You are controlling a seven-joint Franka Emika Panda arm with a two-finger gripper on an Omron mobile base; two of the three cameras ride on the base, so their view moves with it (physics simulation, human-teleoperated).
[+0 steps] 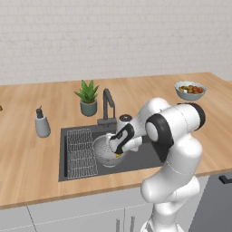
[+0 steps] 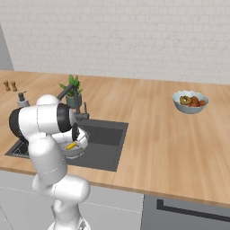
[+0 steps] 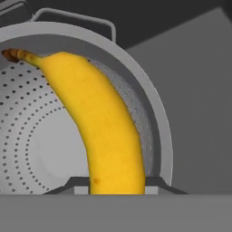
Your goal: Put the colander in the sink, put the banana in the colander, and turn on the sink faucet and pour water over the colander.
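Pincer (image 3: 117, 185) fingers are showing at the bottom centre of the hand view, sitting either side of the banana (image 3: 102, 122) and pressing against its lower end, so the gripper is closing on the fruit and holding it. The banana is curving up toward the upper left of that frame, its dark tip reaching over the perforated inside of the colander (image 3: 27, 136), whose rim is sweeping around the right side.

Seen from the left base view, the gripper (image 1: 118, 152) is hanging at the centre of the frame just over the colander (image 1: 103, 154), with a bit of yellow banana (image 1: 118, 155) peeking out below it. The colander is sitting inside the sink (image 1: 145, 156), just right of the wire grid rack (image 1: 80, 153). The sink faucet (image 1: 108, 105) is standing behind the basin, with a potted plant (image 1: 88, 97) to its left and a soap dispenser (image 1: 41, 123) farther left. A fruit bowl (image 1: 190, 90) is resting at the upper right of the counter.
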